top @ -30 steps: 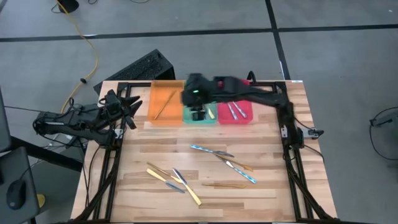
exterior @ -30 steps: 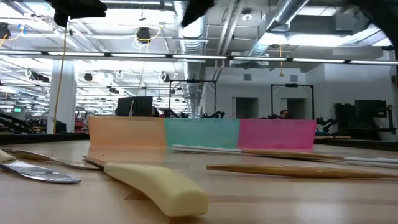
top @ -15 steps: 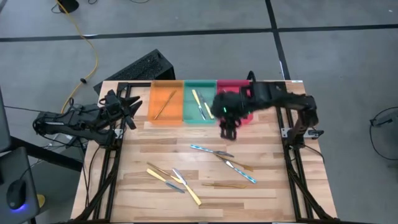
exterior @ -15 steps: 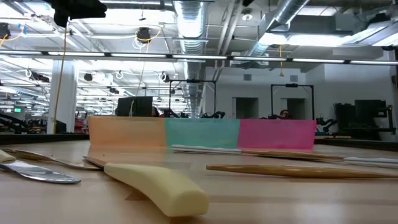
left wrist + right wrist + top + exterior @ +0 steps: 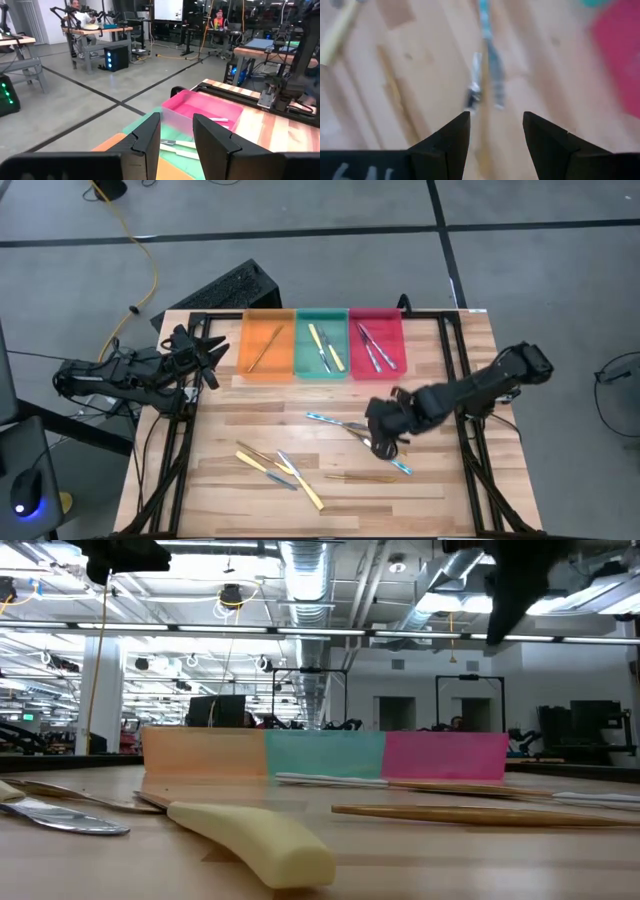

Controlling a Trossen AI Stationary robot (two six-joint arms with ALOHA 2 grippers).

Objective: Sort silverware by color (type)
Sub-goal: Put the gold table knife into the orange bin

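from above, the right gripper (image 5: 383, 430) hovers over the crossed silverware (image 5: 362, 435) at mid-table, while the left gripper (image 5: 205, 355) waits beside the orange tray (image 5: 268, 370). in the right wrist view, its fingers (image 5: 451, 137) stand apart and empty, a bluish-handled utensil (image 5: 492, 75) lying on the wood ahead of the gap. in the left wrist view, the left jaws are parted, holding nothing.

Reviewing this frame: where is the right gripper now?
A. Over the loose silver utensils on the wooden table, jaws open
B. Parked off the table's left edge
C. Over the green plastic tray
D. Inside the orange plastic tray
A: in the high view the right gripper sits above the loose silver, bluish-handled utensils mid-table, and its wrist view shows the fingers spread and empty.
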